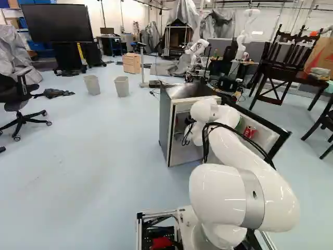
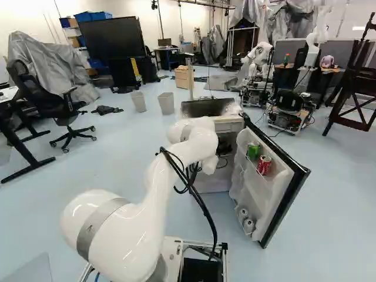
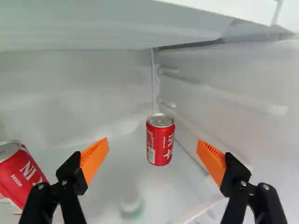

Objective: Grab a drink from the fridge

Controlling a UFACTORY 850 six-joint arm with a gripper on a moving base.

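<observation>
Only the wrist view shows inside the fridge (image 1: 165, 125): a red can (image 3: 19, 179) beside the gripper (image 3: 153, 143), which is spread, grasping nothing; another red can (image 3: 160, 143) ahead, between its fingers. Only the right base view shows the door's low cans (image 2: 249, 226).

Office chair, bins and screen

In the left base view, a black office chair (image 1: 15, 96) stands toward the left edge of the floor (image 1: 99, 166), dark cloth (image 1: 56, 93) near it. Farther back, two grey bins (image 1: 121, 87) stand apart; beyond them are a wooden box (image 1: 131, 64) and a black screen (image 1: 57, 23).
</observation>
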